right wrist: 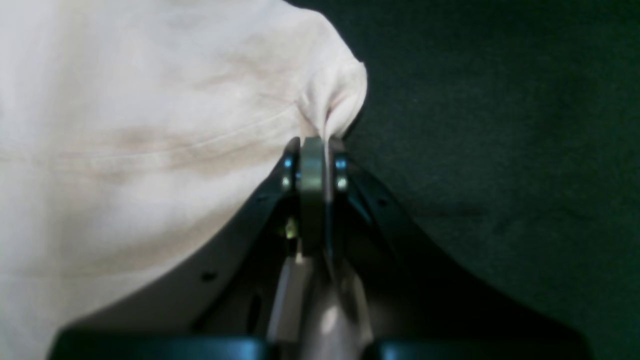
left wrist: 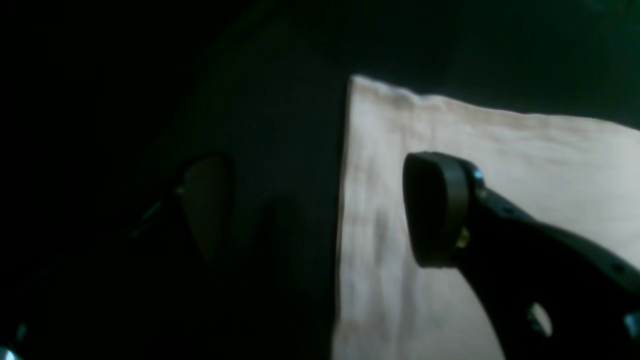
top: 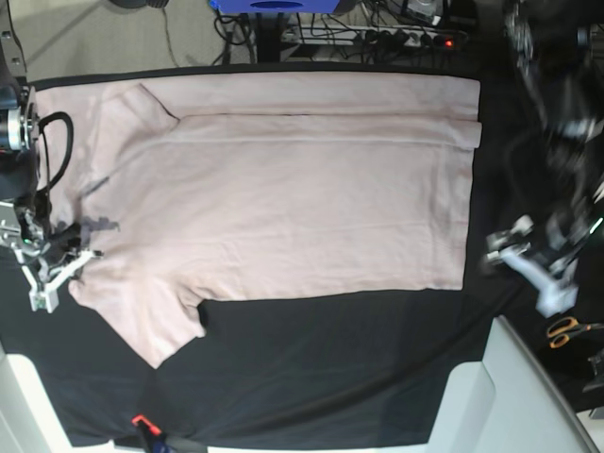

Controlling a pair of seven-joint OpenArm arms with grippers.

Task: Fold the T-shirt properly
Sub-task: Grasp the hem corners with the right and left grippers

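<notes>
Right pincer clamped on T-shirt shoulder edge. Left pincer wide, still in the air, nearing the hem corner. Close left before lifting; raise both evenly.

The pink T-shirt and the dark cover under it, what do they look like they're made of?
The T-shirt looks like soft, matte woven or knit fabric, probably cotton: it wrinkles, lies limp, and bunches into a fold where the right hand pinches its edge. The table cover looks like a dark cloth with a dull, slightly fuzzy surface and no shine, perhaps felt; the exact fibre cannot be told.
</notes>
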